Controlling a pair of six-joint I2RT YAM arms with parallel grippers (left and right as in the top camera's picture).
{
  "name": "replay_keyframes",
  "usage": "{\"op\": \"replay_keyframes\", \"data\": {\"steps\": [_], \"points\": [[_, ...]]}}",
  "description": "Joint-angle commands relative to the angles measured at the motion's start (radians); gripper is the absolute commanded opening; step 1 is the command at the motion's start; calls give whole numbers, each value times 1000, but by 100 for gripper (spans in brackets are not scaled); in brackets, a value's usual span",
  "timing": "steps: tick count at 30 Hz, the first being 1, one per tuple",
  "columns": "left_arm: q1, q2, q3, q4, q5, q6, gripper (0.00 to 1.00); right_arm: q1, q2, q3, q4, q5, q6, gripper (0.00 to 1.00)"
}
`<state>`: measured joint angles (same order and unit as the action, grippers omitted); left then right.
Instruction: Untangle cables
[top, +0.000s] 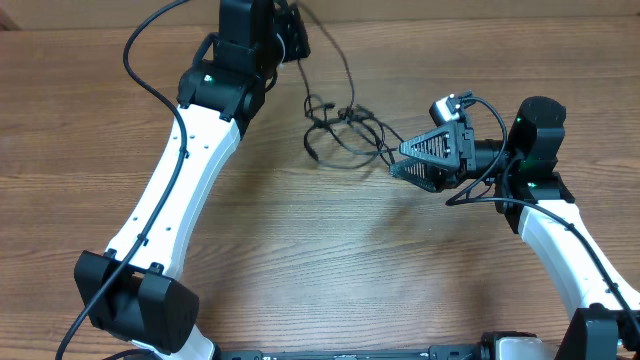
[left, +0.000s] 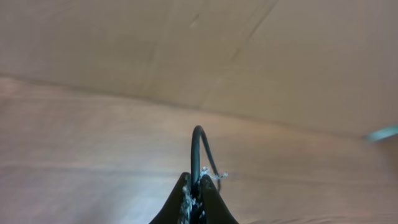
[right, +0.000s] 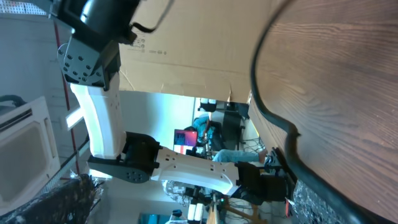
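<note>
Overhead view gives you what matters: the cables (top: 340, 128) hang as a loose knot of thin black loops above the counter (top: 330, 260). The knot is closer to the far edge than the near one and about midway between the side edges. One strand runs from the knot's left side toward the far edge and into the left hand (top: 290, 38). In the left wrist view, the left hand (left: 198, 202) is pressed together on one of the cables (left: 196, 146), with a short loop standing up out of the fingertips.

The right hand (top: 398, 160) is spread wide and turned on its side. Its fingertips point toward the left edge, straight at the knot's right end. A loop reaches just beside the upper fingertip, and you cannot tell whether it touches.

The knot's long axis runs roughly left to right, in line with the right hand's reach, and that hand is the nearer one to the free loops. I judge your coming move to be a short advance of the right hand onto a right-side loop, then a pull away from the pinched strand. The right wrist view is too skewed to show which strand lies between the fingers.
</note>
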<state>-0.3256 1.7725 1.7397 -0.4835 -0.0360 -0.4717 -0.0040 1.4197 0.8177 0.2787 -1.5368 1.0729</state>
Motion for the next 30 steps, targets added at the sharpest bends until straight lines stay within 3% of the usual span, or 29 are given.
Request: {"op": "replay_keyframes", "data": {"steps": [1, 6, 10, 13, 17, 22, 25, 30], "points": [[4, -17, 4, -130, -68, 129, 4, 1, 0, 5, 38, -32, -8, 100], [4, 41, -24, -375, -69, 151, 4, 1, 0, 5, 79, -32, 0, 100], [5, 97, -34, -370, -39, 130, 4, 1, 0, 5, 85, -31, -2, 100], [5, 124, -34, -295, 45, 81, 4, 1, 0, 5, 87, -27, -10, 100], [4, 137, -34, -73, 222, 11, 4, 3, 0, 5, 83, 2, -8, 100], [3, 137, -34, 124, 239, -69, 4, 4, 0, 5, 34, 5, -8, 100], [3, 137, -34, 204, 222, -68, 4, 8, 0, 5, -114, 55, 27, 100], [4, 137, -34, 190, 186, -17, 4, 37, 0, 5, -217, 54, 101, 100]]}}
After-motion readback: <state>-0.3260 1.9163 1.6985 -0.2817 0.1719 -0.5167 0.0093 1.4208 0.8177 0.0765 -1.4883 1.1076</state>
